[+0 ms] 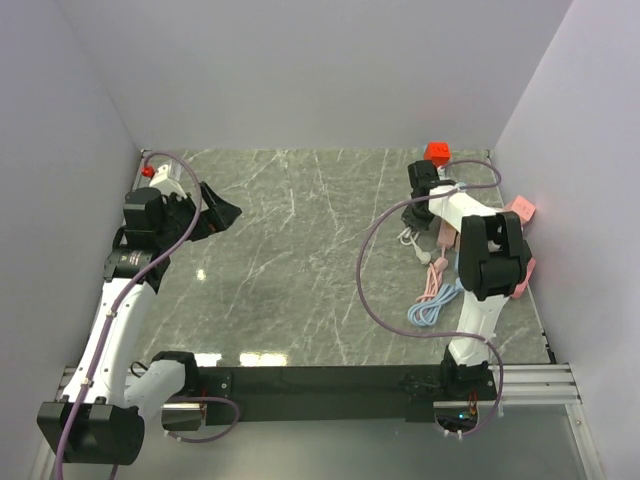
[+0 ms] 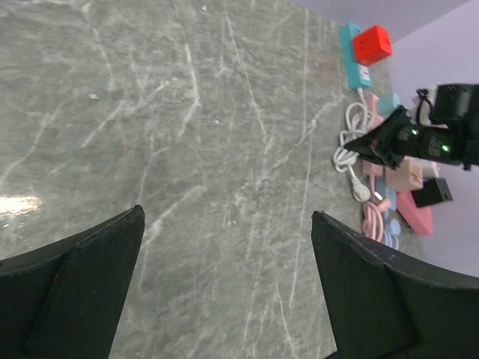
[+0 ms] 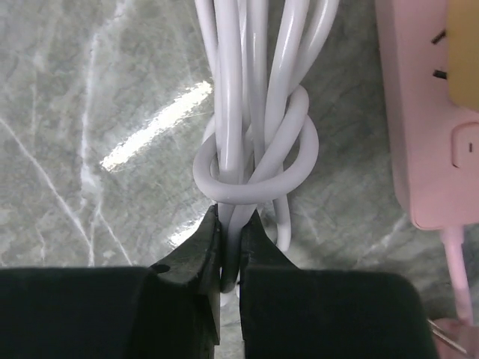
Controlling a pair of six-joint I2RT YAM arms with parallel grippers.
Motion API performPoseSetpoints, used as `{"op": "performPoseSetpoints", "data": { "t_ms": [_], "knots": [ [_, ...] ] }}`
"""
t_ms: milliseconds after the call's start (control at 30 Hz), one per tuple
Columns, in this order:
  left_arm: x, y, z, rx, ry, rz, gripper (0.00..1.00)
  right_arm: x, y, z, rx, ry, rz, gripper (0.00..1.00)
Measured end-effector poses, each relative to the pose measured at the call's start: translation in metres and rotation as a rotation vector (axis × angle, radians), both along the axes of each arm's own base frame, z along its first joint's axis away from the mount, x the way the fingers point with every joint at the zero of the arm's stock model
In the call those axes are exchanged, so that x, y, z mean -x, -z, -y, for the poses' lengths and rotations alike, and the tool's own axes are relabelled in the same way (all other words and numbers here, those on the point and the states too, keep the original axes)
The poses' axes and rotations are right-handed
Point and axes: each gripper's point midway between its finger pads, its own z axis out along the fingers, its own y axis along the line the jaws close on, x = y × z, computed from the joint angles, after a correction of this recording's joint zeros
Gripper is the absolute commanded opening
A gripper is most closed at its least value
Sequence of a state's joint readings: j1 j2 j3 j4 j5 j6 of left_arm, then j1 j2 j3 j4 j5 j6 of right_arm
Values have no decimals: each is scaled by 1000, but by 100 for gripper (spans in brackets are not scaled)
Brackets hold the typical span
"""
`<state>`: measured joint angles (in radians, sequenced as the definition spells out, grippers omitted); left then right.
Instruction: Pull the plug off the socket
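Observation:
My right gripper (image 3: 230, 224) is shut on a strand of the coiled white cable (image 3: 254, 112), just below its knot, low over the table. In the top view this gripper (image 1: 418, 215) is at the far right, over the white cable (image 1: 412, 240). A pink power strip (image 3: 430, 112) lies right of the cable with a tan plug (image 3: 464, 45) in its socket. My left gripper (image 2: 226, 215) is open and empty, raised at the far left (image 1: 225, 213), far from the cables.
A red cube (image 1: 437, 152) sits on a teal power strip (image 2: 352, 48) at the far right corner. Pink and blue coiled cables (image 1: 435, 295) lie nearer. A black adapter (image 2: 432, 193) lies by the right wall. Walls enclose the marble table (image 1: 300, 260).

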<state>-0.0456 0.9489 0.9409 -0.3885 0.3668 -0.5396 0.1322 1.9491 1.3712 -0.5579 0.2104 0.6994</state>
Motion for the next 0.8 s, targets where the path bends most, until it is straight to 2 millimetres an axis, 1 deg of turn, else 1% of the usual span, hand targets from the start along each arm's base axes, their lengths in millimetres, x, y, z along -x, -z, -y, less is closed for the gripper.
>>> {"op": "performPoseSetpoints", "data": {
  "t_ms": [100,167,200,267,333,400,433,500,533,567,633,700,800],
  "knots": [
    [-3,2,-7,-17,-41,-1,99,-1,-1,-9,-32,-60,20,0],
    [-5,2,-12,-26,-70,0,99,-3,-3,-26,-77,-125,30,0],
    [-6,2,-13,-28,-78,1,99,-4,-5,-38,-98,-163,38,0],
    [-7,3,-16,-37,-98,1,99,-3,-10,-68,-149,-254,48,0],
    [-8,3,-19,-42,-112,0,99,1,-18,-106,-189,-353,58,0],
    [-9,4,-21,-47,-124,-2,99,11,-25,-147,-223,-455,64,0],
    [-9,5,-22,-49,-129,-4,99,18,-26,-163,-233,-494,61,0],
    [-8,7,-25,-56,-141,-16,99,41,-25,-200,-263,-583,38,0],
    [-8,8,-26,-59,-148,-20,99,63,-21,-222,-286,-642,10,0],
    [-8,9,-27,-61,-152,-22,99,79,-17,-235,-296,-679,-15,0],
    [-7,10,-29,-67,-163,-26,99,124,-7,-260,-298,-767,-82,0],
    [-6,11,-31,-70,-171,-30,99,166,-4,-277,-295,-840,-126,0],
    [-5,16,-32,-72,-176,-38,99,224,-6,-284,-282,-935,-191,0]
  ]
}}
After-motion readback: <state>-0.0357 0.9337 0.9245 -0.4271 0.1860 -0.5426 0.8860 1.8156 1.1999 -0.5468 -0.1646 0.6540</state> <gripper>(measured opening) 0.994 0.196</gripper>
